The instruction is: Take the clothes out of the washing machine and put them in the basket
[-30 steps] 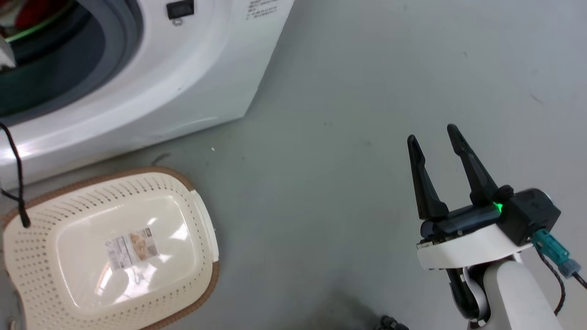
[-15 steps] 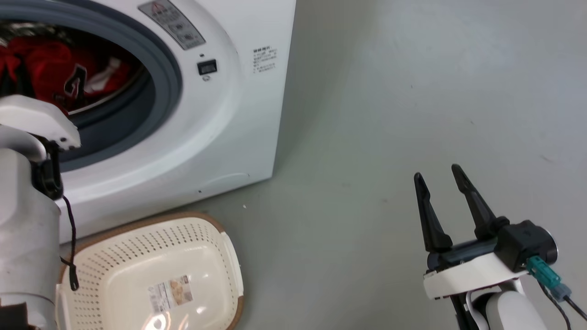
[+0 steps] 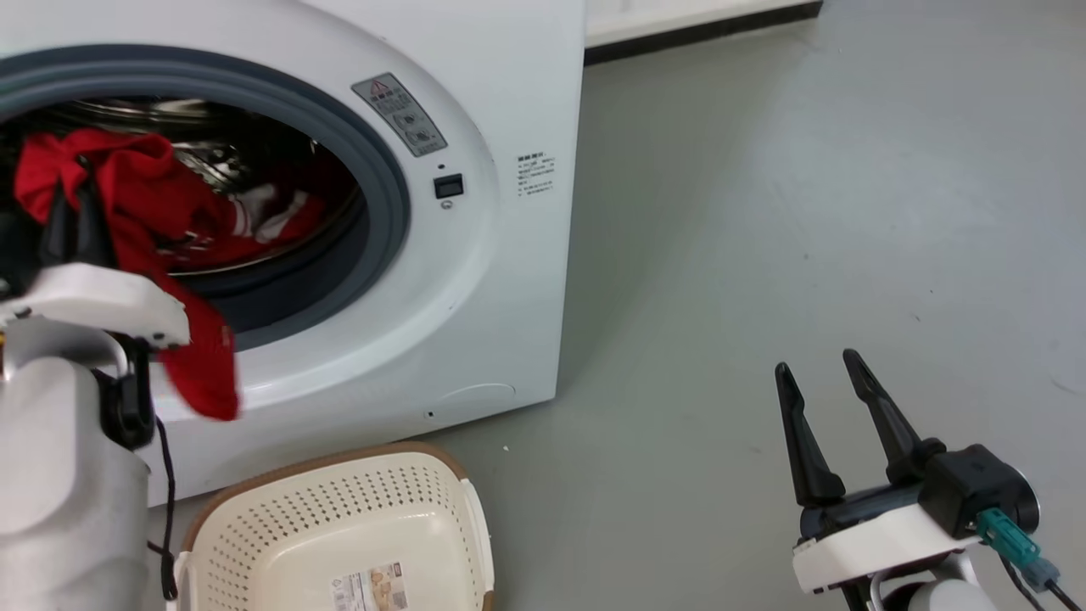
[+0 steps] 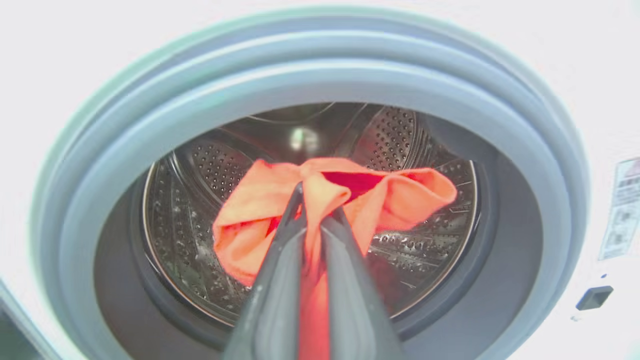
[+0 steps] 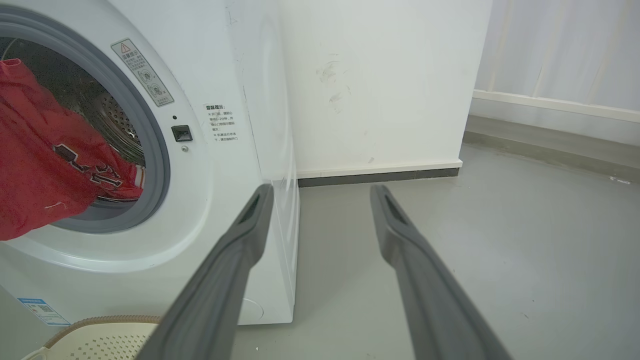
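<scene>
Left end effector is clamped on a red garment at the washing machine mouth; right end effector stands open, idle. Risk: the fabric hanging below the grip could snag the door seal, or slip free short of the basket beneath.

Pale forearms, black jaws, teal cable plug

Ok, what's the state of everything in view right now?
Washing machine: open, more clothes in the drum.
Left gripper: jaws shut on the red garment.
Red garment: pinched, hanging out of the opening.
Right gripper: jaws open, empty, above the floor.
Basket: upright on the floor, no clothes visible in it.
</scene>
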Available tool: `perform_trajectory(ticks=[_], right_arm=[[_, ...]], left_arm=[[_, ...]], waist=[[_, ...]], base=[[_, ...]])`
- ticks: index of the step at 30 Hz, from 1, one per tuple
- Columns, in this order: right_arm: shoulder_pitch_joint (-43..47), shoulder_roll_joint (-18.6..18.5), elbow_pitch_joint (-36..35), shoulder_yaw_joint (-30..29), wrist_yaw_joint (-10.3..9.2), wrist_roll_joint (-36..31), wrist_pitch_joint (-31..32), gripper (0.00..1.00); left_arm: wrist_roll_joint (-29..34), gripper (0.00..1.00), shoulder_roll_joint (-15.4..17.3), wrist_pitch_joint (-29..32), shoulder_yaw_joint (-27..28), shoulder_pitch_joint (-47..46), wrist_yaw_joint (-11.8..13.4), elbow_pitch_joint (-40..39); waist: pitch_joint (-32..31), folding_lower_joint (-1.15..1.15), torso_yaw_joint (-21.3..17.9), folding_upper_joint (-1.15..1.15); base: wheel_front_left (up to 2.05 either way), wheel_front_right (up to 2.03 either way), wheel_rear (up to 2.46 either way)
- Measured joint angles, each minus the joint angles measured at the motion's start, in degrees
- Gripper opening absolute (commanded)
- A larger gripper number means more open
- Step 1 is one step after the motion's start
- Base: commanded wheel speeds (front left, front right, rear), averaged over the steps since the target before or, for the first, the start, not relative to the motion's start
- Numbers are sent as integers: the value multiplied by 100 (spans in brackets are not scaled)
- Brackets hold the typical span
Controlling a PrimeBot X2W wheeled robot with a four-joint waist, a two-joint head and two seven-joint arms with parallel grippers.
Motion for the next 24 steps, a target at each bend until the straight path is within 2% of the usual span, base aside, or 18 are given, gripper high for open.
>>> perform_trajectory(ticks=[10,24], right_arm=[[229,0,-127,-125,0,2,96,100],[471,0,-303,-177,0,-25,236,100]], left_arm=[[25,0,-363,0,-42,1010,14,-1280],[98,0,-820,721,-396,2785,465,-4140]], waist=[[-327,0,315,0],[-486,1,840,0]], base=[[0,0,0],[0,0,0]])
